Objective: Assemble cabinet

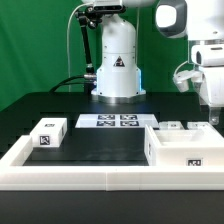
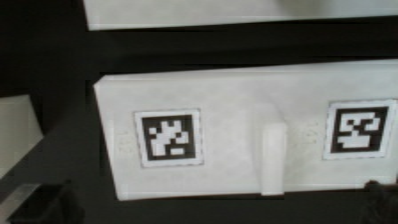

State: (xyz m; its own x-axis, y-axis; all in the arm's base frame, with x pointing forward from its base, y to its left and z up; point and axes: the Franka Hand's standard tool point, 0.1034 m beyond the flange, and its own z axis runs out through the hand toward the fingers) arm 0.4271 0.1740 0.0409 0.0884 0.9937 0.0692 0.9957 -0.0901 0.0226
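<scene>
The claw (image 2: 210, 200) hangs wide open and empty over a two-tag cabinet panel (image 2: 231, 105), near the surface's (image 1: 100, 142) edge at the exterior view's right.

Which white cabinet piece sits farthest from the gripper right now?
The lone tagged block at the exterior view's left; the shell and the small blocks cluster at the right, near the gripper.

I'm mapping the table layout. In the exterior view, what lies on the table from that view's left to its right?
Tagged block → marker board → cabinet shell. The small blocks behind the shell overlap it in this view, so they are left out.
</scene>
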